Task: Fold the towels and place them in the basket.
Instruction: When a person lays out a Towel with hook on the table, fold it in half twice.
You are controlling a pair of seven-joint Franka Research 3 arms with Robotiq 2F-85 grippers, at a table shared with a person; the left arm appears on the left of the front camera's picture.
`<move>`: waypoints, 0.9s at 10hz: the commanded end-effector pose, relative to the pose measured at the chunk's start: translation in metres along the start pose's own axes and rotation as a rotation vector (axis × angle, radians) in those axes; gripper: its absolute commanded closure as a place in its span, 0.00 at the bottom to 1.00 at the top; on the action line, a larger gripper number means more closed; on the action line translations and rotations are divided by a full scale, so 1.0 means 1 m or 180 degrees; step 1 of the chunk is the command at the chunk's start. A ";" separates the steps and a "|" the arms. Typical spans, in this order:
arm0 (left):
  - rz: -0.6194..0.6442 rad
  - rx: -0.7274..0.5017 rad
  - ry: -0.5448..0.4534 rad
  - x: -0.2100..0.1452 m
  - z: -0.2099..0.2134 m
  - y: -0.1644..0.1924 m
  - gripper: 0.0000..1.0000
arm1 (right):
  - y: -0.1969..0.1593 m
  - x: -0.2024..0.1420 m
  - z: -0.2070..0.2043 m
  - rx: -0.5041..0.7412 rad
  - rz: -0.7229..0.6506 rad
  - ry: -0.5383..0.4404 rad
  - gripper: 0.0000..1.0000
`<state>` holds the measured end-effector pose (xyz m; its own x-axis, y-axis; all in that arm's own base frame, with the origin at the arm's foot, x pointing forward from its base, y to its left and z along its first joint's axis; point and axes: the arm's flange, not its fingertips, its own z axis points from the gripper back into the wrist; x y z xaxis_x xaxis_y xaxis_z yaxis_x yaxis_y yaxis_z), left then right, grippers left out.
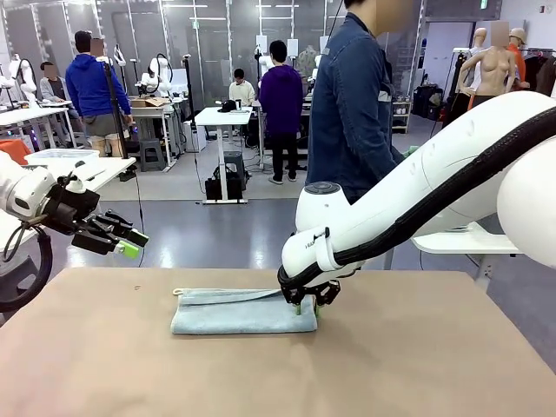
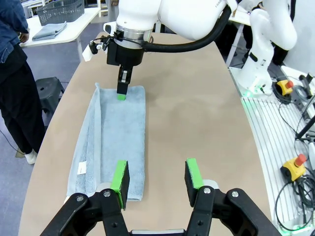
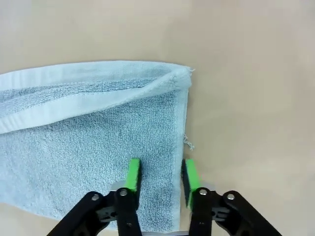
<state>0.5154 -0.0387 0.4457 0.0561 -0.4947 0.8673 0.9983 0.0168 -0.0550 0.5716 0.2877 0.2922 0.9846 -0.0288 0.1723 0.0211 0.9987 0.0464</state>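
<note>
I'm setting the right gripper (image 1: 306, 306) astride the right end of the blue-grey towel (image 1: 241, 311), which is lying folded lengthwise mid-table, probably to fold that end over. It's not pinching yet. I'm holding the left gripper (image 1: 130, 248) released and empty, off to the side. The brown table (image 1: 417, 365) is flat and matte, and people are working at benches behind.

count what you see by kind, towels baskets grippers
towels: 2 (towel at the right gripper, folded towel on the side table)
basket: 1
grippers: 2 (right gripper, left gripper)
total: 5
</note>
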 end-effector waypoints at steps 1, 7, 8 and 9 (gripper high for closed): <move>-0.0019 0.0017 0.0004 0.001 0.000 -0.003 0.41 | 0.006 0.003 -0.006 -0.0100 -0.0131 -0.0044 0.60; -0.0019 0.0017 0.0004 0.001 0.000 -0.003 0.41 | 0.006 0.002 -0.010 -0.0249 -0.0144 0.0035 1.00; -0.0019 0.0017 0.0004 0.001 0.000 -0.003 0.41 | 0.005 0.002 -0.011 -0.0255 -0.0137 0.0051 1.00; -0.0019 0.0017 0.0004 0.001 0.000 -0.003 0.41 | 0.000 0.001 -0.011 -0.0266 -0.0134 0.0052 1.00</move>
<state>0.5154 -0.0387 0.4457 0.0561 -0.4947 0.8673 0.9983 0.0168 -0.0550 0.5735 0.2919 0.2937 0.9858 -0.0436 0.1621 0.0386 0.9987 0.0335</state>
